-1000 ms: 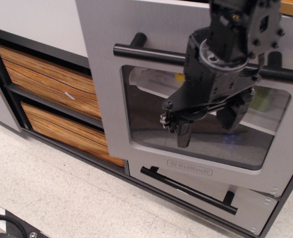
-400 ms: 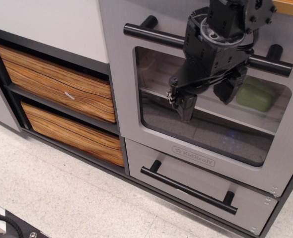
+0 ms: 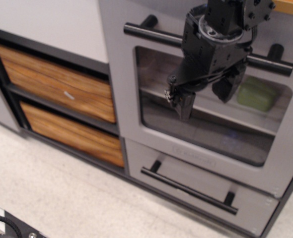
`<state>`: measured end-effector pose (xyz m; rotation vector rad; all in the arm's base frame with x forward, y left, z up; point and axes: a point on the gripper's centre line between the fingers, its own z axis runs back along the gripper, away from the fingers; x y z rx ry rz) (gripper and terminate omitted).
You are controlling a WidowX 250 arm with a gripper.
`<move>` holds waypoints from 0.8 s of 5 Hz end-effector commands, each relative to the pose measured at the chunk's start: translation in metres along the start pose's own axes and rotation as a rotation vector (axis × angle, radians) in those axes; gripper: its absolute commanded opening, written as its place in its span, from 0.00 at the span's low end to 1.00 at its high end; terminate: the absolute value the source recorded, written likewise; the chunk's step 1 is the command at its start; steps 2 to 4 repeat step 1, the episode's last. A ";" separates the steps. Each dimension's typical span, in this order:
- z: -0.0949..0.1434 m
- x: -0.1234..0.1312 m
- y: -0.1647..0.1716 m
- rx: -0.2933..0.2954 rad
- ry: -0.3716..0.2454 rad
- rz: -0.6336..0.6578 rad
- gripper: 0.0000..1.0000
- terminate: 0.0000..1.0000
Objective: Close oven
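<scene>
The oven's light-grey door (image 3: 121,89) with a clear window stands flush with the cabinet front, shut. Its thick black bar handle (image 3: 151,33) runs across the top. Behind the glass I see the white rack (image 3: 236,116) and a green object (image 3: 256,95) on it. My gripper (image 3: 206,96) hangs in front of the window just below the handle, fingers spread apart and holding nothing. The arm hides the middle of the handle.
Below the oven is a shorter grey drawer (image 3: 186,168) with a thin black handle (image 3: 186,189). To the left are two orange wood-grain drawers (image 3: 57,84) in a dark frame. Speckled light floor (image 3: 62,198) lies in front.
The oven door swung from ajar to flush shut, pushed by my gripper moving inward. Since 0.4 s ago almost nothing has moved; the view is slightly blurred.
</scene>
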<state>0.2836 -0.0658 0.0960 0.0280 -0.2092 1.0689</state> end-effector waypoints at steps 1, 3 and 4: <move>0.021 0.017 -0.004 -0.061 -0.018 0.024 1.00 1.00; 0.021 0.017 -0.004 -0.061 -0.018 0.024 1.00 1.00; 0.021 0.017 -0.004 -0.061 -0.018 0.024 1.00 1.00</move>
